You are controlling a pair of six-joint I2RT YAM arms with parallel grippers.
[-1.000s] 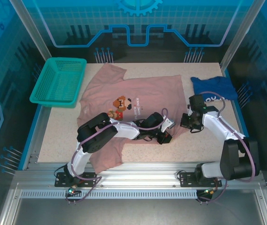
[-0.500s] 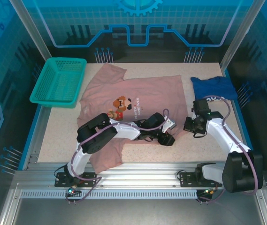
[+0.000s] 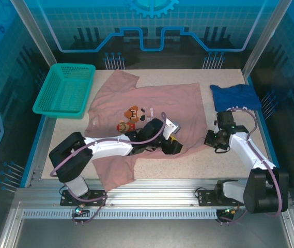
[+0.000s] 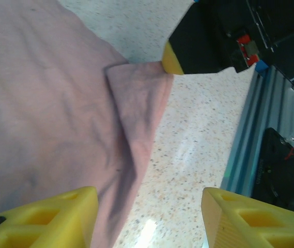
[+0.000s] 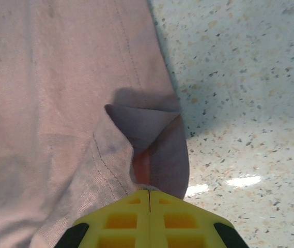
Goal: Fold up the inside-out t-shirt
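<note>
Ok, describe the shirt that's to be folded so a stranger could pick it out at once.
On the speckled table, look between the green basket at the far left and the crumpled dark blue shirt at the far right. The pink t-shirt lies spread across the middle. Unlike the blue one, it is salmon-coloured, laid out mostly flat, and carries a small pixel-figure print.

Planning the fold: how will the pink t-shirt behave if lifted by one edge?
Probably floppy: the pink t-shirt tents into soft creases where the shut right gripper pinches its edge. Likely it will drape and trail, not lift flat, as the rest lies limp on the table.
</note>
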